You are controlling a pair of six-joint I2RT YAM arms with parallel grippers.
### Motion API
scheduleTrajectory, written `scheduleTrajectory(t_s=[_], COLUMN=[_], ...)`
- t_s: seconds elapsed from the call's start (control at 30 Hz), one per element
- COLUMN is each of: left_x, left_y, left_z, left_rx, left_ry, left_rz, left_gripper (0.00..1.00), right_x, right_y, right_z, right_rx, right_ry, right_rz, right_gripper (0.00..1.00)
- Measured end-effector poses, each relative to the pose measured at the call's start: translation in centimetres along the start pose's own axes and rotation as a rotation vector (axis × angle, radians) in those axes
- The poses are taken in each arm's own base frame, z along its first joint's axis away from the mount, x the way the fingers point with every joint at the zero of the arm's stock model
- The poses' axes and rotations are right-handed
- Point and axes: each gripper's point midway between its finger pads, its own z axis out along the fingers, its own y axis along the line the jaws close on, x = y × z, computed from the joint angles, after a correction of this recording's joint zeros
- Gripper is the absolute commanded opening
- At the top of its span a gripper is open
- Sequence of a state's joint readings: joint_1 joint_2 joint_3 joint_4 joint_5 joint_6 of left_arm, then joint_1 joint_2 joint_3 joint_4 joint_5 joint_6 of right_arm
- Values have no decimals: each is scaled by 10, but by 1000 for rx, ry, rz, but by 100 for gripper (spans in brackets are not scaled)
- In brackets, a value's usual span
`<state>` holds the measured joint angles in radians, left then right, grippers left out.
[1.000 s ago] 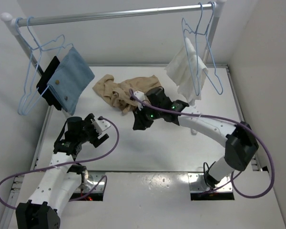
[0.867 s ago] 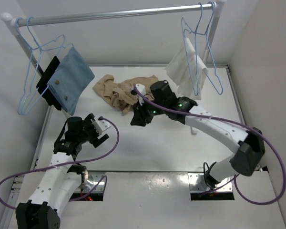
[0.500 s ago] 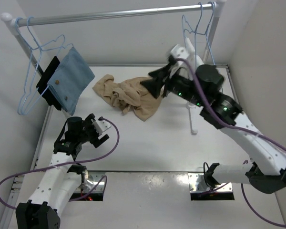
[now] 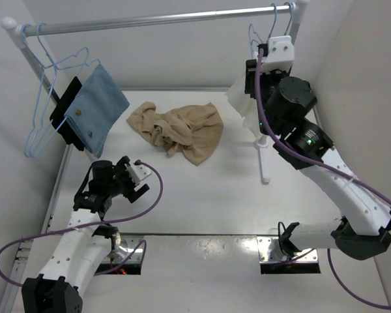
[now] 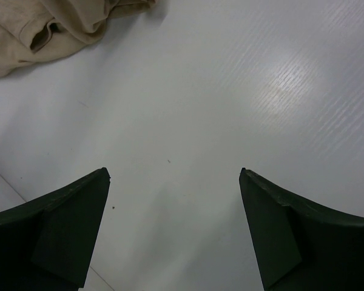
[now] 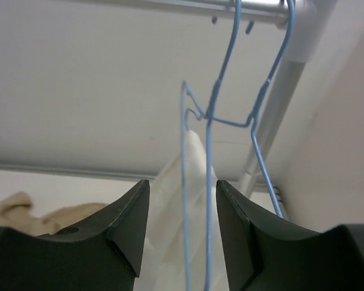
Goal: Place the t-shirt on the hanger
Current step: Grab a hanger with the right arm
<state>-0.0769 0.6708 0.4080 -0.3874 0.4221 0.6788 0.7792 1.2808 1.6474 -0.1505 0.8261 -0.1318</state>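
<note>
The tan t-shirt (image 4: pixel 179 129) lies crumpled on the table at the back centre. It also shows in the left wrist view (image 5: pixel 42 24) and in the right wrist view (image 6: pixel 24 212). Two light-blue wire hangers (image 4: pixel 288 78) hang at the right end of the rail, one carrying a white towel (image 4: pixel 247 98). My right gripper (image 4: pixel 254 65) is raised to them and open. In its wrist view (image 6: pixel 182 182) two upright hanger wires (image 6: pixel 207 182) stand between the fingers, untouched. My left gripper (image 4: pixel 138 179) (image 5: pixel 174 171) is open and empty, low over bare table near the shirt.
Two more blue wire hangers hang at the left end of the rail (image 4: pixel 150 19), beside a blue denim cloth (image 4: pixel 98 107). The rail's right post (image 4: pixel 264 156) stands on the table. White walls close in the back and sides.
My right arm left the t-shirt lying as it was and swung up and right to the hangers on the rail. The left arm has not moved.
</note>
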Motion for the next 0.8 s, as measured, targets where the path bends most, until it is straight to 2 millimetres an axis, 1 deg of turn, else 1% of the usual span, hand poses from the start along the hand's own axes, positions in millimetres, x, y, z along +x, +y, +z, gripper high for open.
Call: scheduleTrajectory(t_s=[0.07, 0.1, 0.23, 0.27, 0.37, 0.47, 0.63, 0.7, 0.73, 0.8], left_x=[1, 2, 2, 2, 1, 1, -1, 0, -1, 0], left_y=[-1, -2, -2, -2, -2, -1, -1, -1, -1, -1], left_z=[0, 1, 0, 0, 0, -1, -1, -1, -1, -1], left_rx=[3, 4, 3, 3, 0, -3, -7, -7, -7, -7], left_ry=[3, 4, 3, 3, 0, -3, -8, -7, -8, -7], left_rz=[-4, -5, -8, -9, -10, -9, -10, -10, -11, -11], left_gripper=[94, 94, 94, 94, 94, 94, 94, 94, 94, 94], right_x=[13, 17, 22, 22, 25, 32, 49, 56, 60, 66], right_y=[-4, -7, -19, -22, -31, -37, -43, -47, -49, -51], right_z=[3, 4, 5, 4, 5, 9, 16, 19, 20, 23], right_rx=[45, 65, 140, 153, 195, 223, 244, 249, 251, 249], right_ry=[34, 45, 67, 70, 81, 101, 145, 162, 170, 183], right_rz=[-51, -69, -99, -102, -111, -121, -117, -113, -113, -110], right_gripper=[48, 48, 50, 54, 63, 66, 66, 63, 59, 58])
